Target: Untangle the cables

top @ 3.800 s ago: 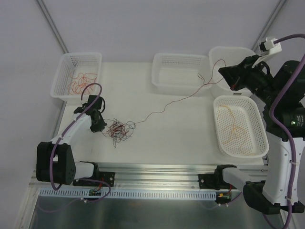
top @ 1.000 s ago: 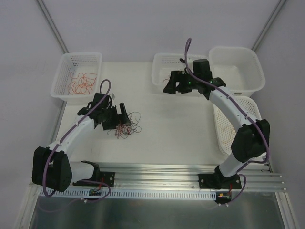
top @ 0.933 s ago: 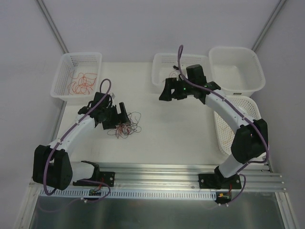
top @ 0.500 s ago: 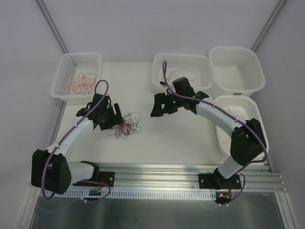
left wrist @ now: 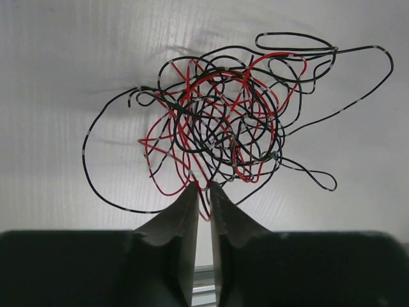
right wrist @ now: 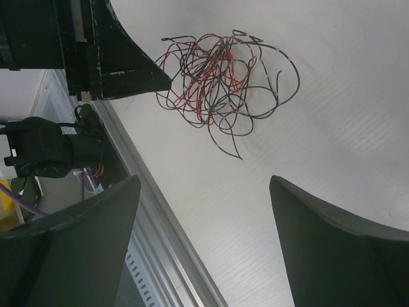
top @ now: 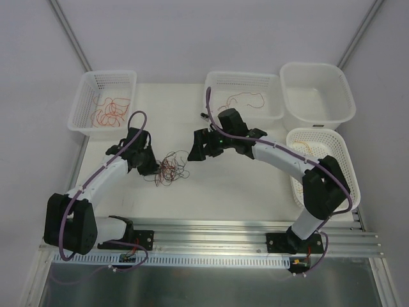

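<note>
The cables (top: 169, 169) sat in one knotted clump on the desk (top: 243, 185), left of centre. From overhead they were just a dark reddish scribble. The left wrist view showed red and black strands (left wrist: 220, 137) looped through each other. It also showed the left gripper (left wrist: 202, 188) nearly pressed together, pinching a strand at the clump's near edge. The right wrist view caught the clump from the other side, with the right gripper (right wrist: 201, 192) spread wide, holding nothing. Only the overhead showed the sorted ones: orange wires in the left basket (top: 78, 105), a reddish one in the middle basket (top: 243, 75), and tan ones in the right basket (top: 316, 131).
</note>
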